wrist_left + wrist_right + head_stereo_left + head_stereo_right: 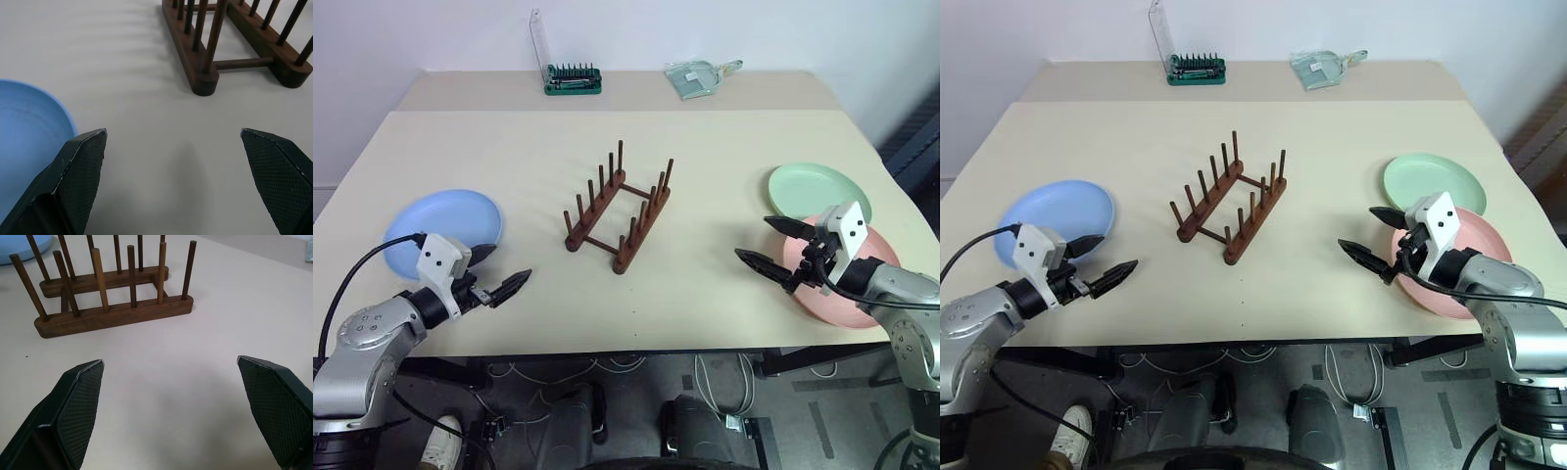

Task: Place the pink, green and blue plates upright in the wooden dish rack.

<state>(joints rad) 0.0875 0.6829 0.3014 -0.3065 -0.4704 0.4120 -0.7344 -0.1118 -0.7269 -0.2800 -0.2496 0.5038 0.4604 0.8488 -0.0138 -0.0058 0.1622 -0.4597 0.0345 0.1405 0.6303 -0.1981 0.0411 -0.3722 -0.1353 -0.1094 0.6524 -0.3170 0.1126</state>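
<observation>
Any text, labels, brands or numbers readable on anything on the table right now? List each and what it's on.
None can be read.
Bit tray: no legible marking; any print is too small to tell.
Clear packet at the far edge: too small and blurred to read.
Blue plate, green plate, pink plate, rack: plain, no text.

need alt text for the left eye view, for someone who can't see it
A small dark brown wooden dish rack stands empty mid-table, with a round blue plate lying flat to its left and a green plate and pink plate to its right. Both open pincers, left and right, hover near the front edge.
</observation>
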